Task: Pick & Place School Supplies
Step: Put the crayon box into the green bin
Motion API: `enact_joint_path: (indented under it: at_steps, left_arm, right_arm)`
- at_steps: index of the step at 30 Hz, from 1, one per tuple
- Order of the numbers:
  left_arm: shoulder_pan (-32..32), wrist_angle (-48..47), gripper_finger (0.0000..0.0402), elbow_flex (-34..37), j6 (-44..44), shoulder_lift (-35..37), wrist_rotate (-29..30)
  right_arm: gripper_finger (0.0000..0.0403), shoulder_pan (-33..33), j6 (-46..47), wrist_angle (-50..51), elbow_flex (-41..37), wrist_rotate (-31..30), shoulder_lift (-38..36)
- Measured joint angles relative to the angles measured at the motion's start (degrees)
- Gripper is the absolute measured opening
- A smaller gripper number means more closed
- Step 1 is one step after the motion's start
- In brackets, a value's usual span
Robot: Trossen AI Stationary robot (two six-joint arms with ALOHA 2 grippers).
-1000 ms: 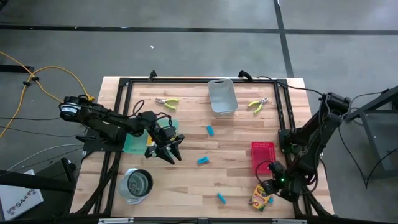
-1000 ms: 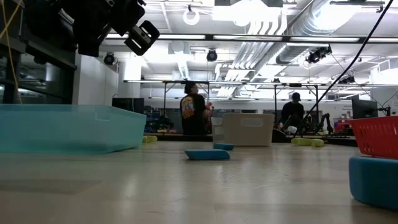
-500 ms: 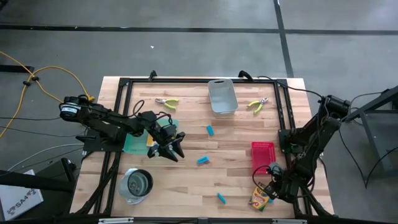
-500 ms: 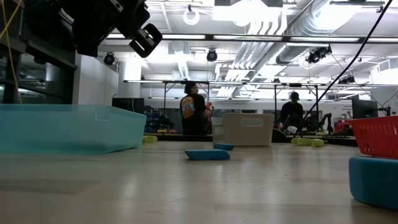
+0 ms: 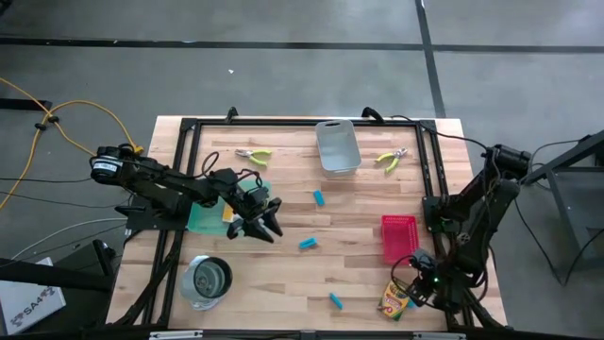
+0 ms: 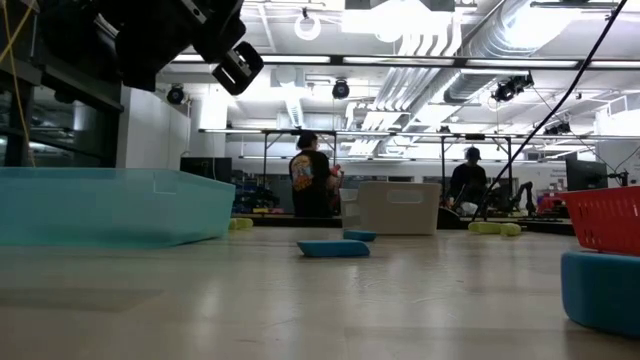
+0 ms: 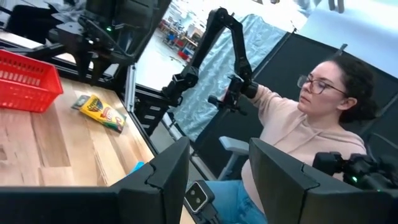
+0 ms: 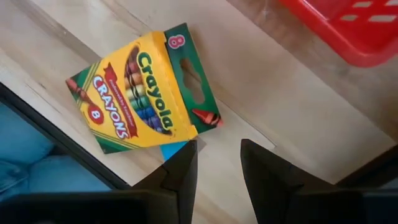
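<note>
A yellow-and-green crayon box (image 8: 140, 93) lies flat near the table's near right corner (image 5: 396, 300), with a light-blue block (image 8: 174, 149) peeking out under its edge. My right gripper (image 8: 217, 163) hangs open just above it, pointing steeply down and holding nothing. My left gripper (image 5: 260, 225) stands open and about level beside the green bin (image 5: 200, 217), empty as well (image 7: 217, 180). Light-blue blocks (image 5: 319, 197) (image 5: 307, 244) (image 5: 336, 300) lie on the wood. Two plier-like tools (image 5: 253, 155) (image 5: 392, 159) lie near the far edge.
A red tray (image 5: 398, 236) stands just beyond the crayon box, and a grey bin (image 5: 337, 146) at the far middle. A round metal cup (image 5: 208, 280) sits near the left front. A black frame (image 5: 429, 170) runs round the table. A seated person (image 7: 311, 124) shows beyond the near edge.
My right gripper has rolled about its own pointing line above the crayon box, staying at about the same spot. My left gripper's fingers have swung a little toward the far edge at the wrist. Nothing on the table has moved.
</note>
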State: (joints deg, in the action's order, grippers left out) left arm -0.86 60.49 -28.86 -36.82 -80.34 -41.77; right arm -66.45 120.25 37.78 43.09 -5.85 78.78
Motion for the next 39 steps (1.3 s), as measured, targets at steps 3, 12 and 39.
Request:
enact_joint_path:
  at_steps: [3, 12, 39]
  left_arm:
    - [0.0, 0.0, 0.0163, 0.0, 0.0, 0.0, 0.5]
    - [0.0, 0.0, 0.0163, 0.0, 0.0, 0.0, 1.6]
    - [0.9, 0.0, 0.0163, 0.0, 1.0, 0.0, 4.6]
  right_arm:
    - [0.0114, 0.0, -0.8, 0.0, 0.0, -0.2, 0.0]
    - [0.0114, 1.4, -3.4, -12.1, -9.6, 0.2, -7.6]
    - [0.0114, -2.2, 1.5, -15.6, -15.2, -8.1, -14.2]
